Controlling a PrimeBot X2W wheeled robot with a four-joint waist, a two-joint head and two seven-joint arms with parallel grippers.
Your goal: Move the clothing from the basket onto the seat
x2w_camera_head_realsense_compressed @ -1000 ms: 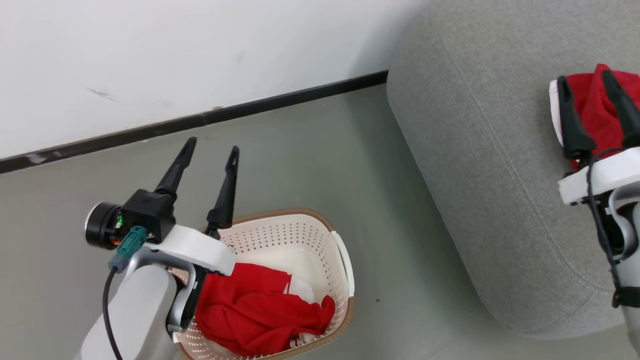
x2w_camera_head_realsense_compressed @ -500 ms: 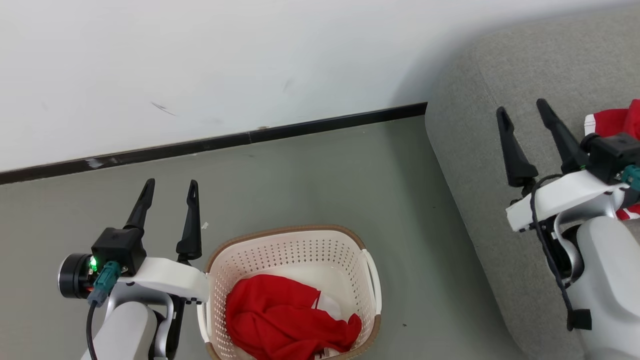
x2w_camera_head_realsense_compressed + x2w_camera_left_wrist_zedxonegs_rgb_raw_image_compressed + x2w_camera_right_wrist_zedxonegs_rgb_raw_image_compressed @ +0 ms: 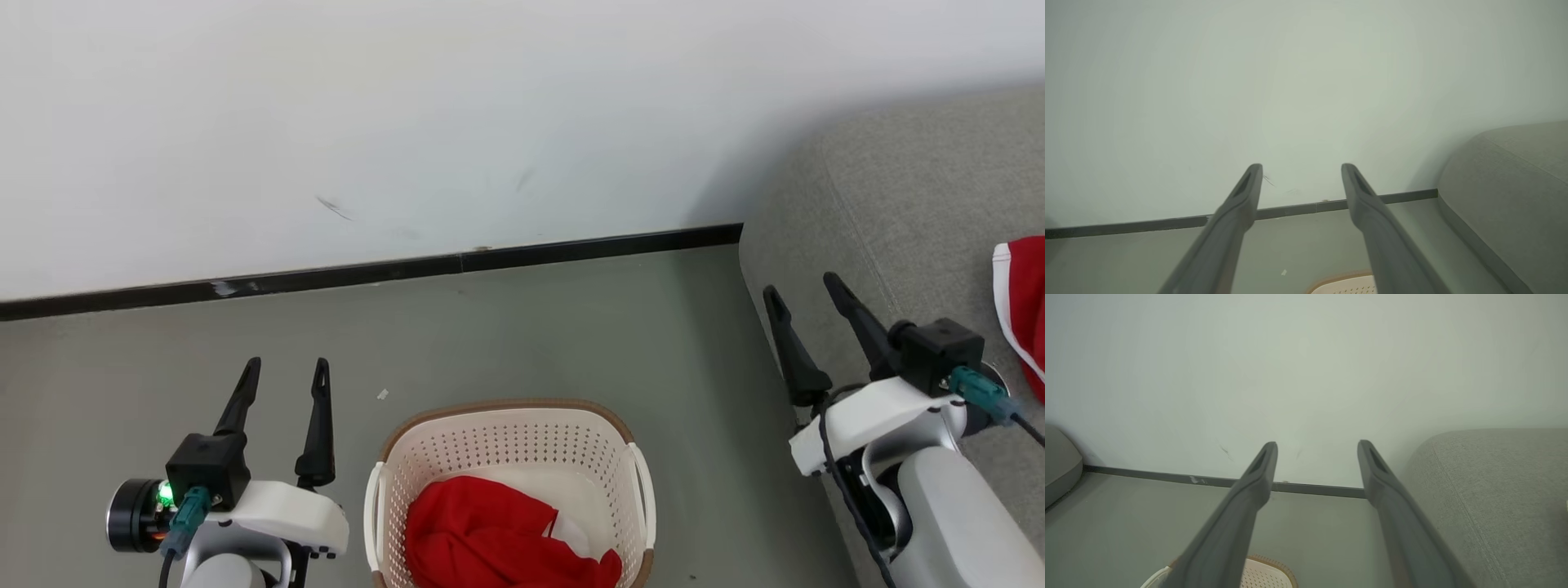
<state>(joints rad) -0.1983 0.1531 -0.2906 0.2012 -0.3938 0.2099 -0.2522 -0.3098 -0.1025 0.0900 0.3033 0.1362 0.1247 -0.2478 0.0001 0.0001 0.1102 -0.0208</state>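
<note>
- Red clothing (image 3: 490, 531) is lying in the basket (image 3: 506, 406), just right of the left jaws, the nearer pair.
- Both pairs are standing wide, empty.

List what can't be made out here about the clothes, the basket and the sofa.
Red clothing in the basket: the head view's bottom edge cuts it off; how many pieces, or any print, cannot be told.
Red garment on the seat: cut by the head view's right edge; its shape is unclear.
Basket: near side lost below the head view's bottom edge; both wrist views catch a sliver of its rim at the bottom edge.
</note>
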